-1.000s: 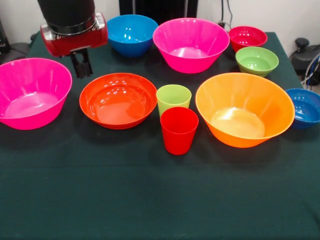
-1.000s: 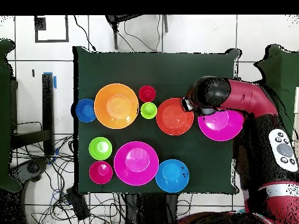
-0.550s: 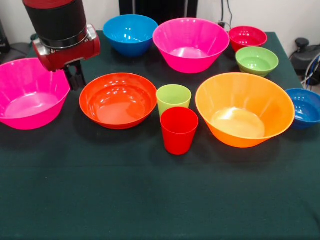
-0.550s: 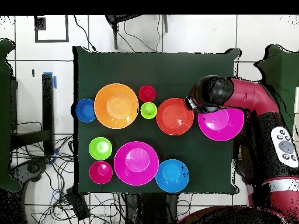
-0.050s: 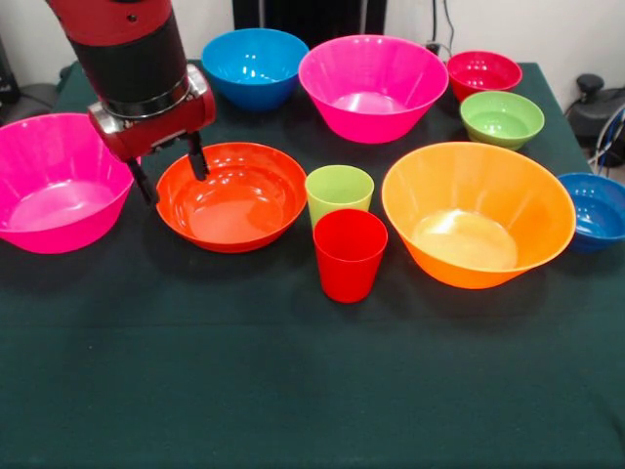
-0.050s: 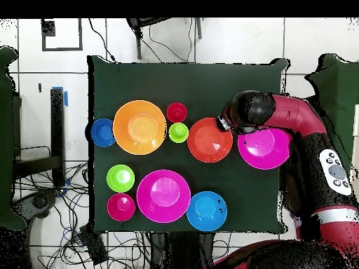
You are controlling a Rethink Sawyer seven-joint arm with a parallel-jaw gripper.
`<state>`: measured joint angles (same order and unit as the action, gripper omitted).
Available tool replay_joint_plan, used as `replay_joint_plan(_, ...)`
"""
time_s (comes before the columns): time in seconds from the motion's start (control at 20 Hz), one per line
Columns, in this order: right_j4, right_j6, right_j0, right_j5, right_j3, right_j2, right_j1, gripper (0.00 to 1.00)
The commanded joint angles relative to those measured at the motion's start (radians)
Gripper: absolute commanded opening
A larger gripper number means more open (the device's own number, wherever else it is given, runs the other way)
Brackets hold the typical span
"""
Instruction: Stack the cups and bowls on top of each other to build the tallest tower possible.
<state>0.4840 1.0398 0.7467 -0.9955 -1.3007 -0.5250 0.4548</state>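
Observation:
My gripper is open, its two black fingers straddling the left rim of the medium red-orange bowl, one finger outside and one over the inside. In the overhead view the arm's head covers the gripper at that bowl's edge. A big pink bowl stands just left of it. The lime green cup and the red cup stand upright between the red-orange bowl and the big orange bowl. Every bowl and cup stands singly on the cloth.
At the back stand a light blue bowl, a second big pink bowl, a small magenta-red bowl and a green bowl. A dark blue bowl sits at the right table edge.
The gripper has stayed by the red-orange bowl's left rim and come lower. Its fingers, close together before, now stand spread apart.

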Motion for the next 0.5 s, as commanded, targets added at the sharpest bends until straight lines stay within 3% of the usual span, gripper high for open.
replay_joint_plan(0.05, 0.106, -0.31, -0.013, 0.009, 0.034, -0.072, -0.041, 1.0)
replay_joint_plan(0.5, 0.159, -0.311, 0.003, 0.043, 0.053, -0.078, -0.06, 1.0)
